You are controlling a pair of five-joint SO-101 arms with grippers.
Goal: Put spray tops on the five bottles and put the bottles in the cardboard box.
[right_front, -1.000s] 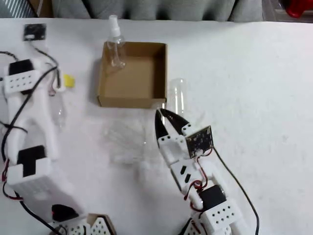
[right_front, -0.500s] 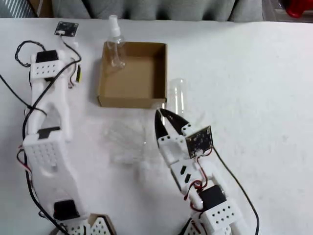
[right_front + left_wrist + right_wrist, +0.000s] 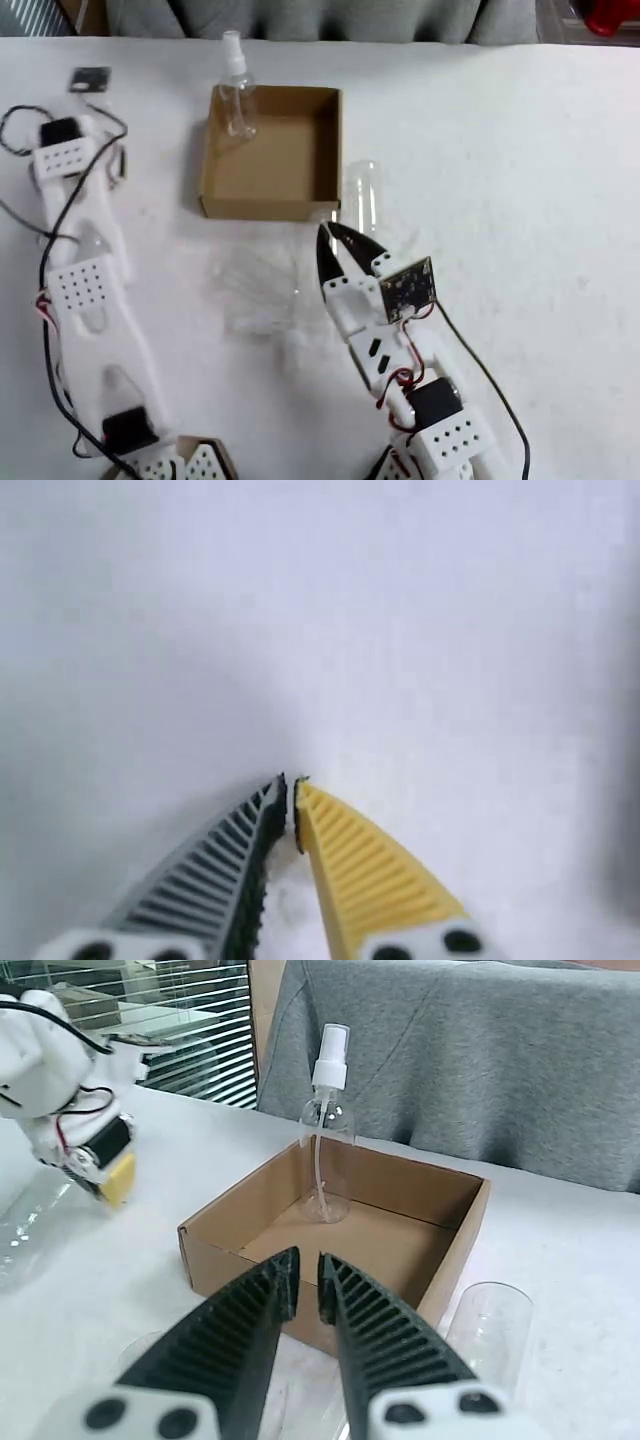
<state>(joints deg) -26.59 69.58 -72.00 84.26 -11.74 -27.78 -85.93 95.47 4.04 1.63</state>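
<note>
Right gripper (image 3: 308, 1260) – jaws slightly open, nothing between them. It is poised low over the table, pointing at the cardboard box (image 3: 250, 1250).

Left gripper (image 3: 292, 785) – grey and yellow jaws pressed together on nothing, with bare table (image 3: 400, 630) under them. It is well off to the far side of the box from the right gripper.

Capped bottle (image 3: 325, 1130): stands upright in the far corner of the box, beyond the right gripper's tips, with its white spray top (image 3: 331, 1055) fitted.

Open bottle (image 3: 362, 195): stands upright just ahead of the right gripper, close against the box's outer wall, with no top on it. Further clear bottles (image 3: 250, 280) lie beside the right gripper, too faint to count.

Handling, as judged: clear thin-walled plastic that is light, smooth and prone to roll when lying. Grip across the body near mid-length with moderate squeeze, since a hard pinch would likely buckle the wall. Take spray tops by the collar, not by the thin dip tube.

Markings: no label or legible writing found on the bottles or the box
</note>
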